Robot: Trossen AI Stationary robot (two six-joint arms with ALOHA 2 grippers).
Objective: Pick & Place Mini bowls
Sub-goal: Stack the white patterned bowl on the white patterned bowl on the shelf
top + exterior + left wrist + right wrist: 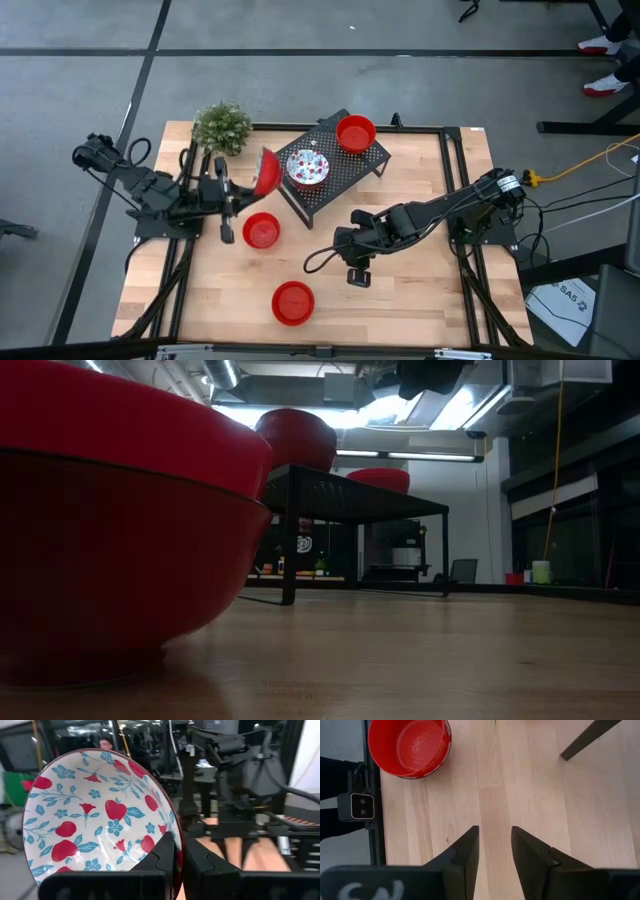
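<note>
While the left pincer pinches the flowered bowl by its rim, the right pincer hangs spread over the counter; no writing reads clearly.

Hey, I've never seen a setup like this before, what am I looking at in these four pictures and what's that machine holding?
These are four cameras on one moment of a two-armed robot at a wooden table.

The overhead picture shows everything: the left pincer is shut on the rim of a tilted patterned bowl, red outside, with flowers and red fruit inside. The left wrist camera shows that bowl close up. The right pincer is open over bare wood, holding nothing; its wrist camera looks down at a red bowl near the table's edge.

The low camera sits at table height, right behind that same bowl.

Also on the table: a black mesh rack carrying a patterned bowl and a red bowl, another red bowl, and a potted plant.
</note>
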